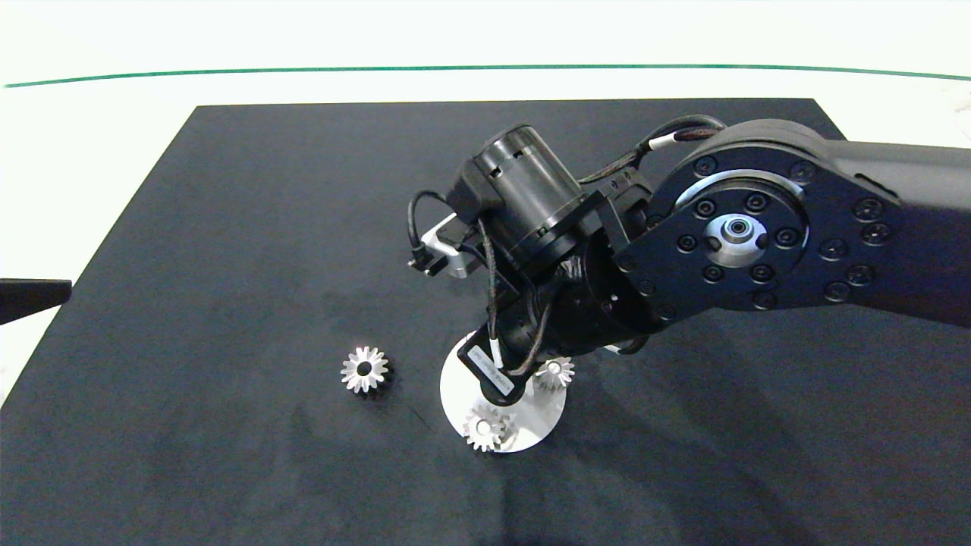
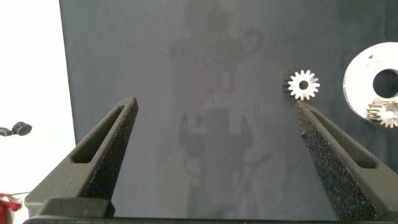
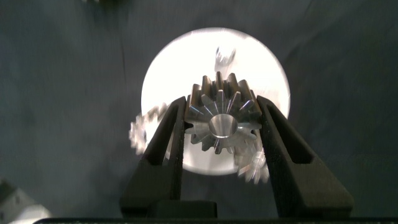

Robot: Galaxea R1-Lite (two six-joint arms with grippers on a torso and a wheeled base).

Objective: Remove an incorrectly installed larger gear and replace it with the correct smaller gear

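The larger gear (image 1: 365, 369) (image 2: 303, 84), silver with star-like teeth and a dark bore, lies loose on the black mat to the left of a white round disc (image 1: 531, 428) (image 3: 174, 68). My right gripper (image 3: 221, 99) hangs over that disc, shut on a smaller gear (image 3: 219, 121) held by its toothed rim. In the head view the wrist hides the fingers and this gear. Two more small gears (image 1: 484, 428) (image 1: 555, 371) sit on the disc. My left gripper (image 2: 214, 106) stays open at the mat's left edge, holding nothing.
The black mat (image 1: 227, 227) covers most of a white table, and a green line runs along the far side. The right arm (image 1: 758, 235) reaches in over the mat's right half. In the left wrist view the disc (image 2: 360, 81) shows a round centre hole.
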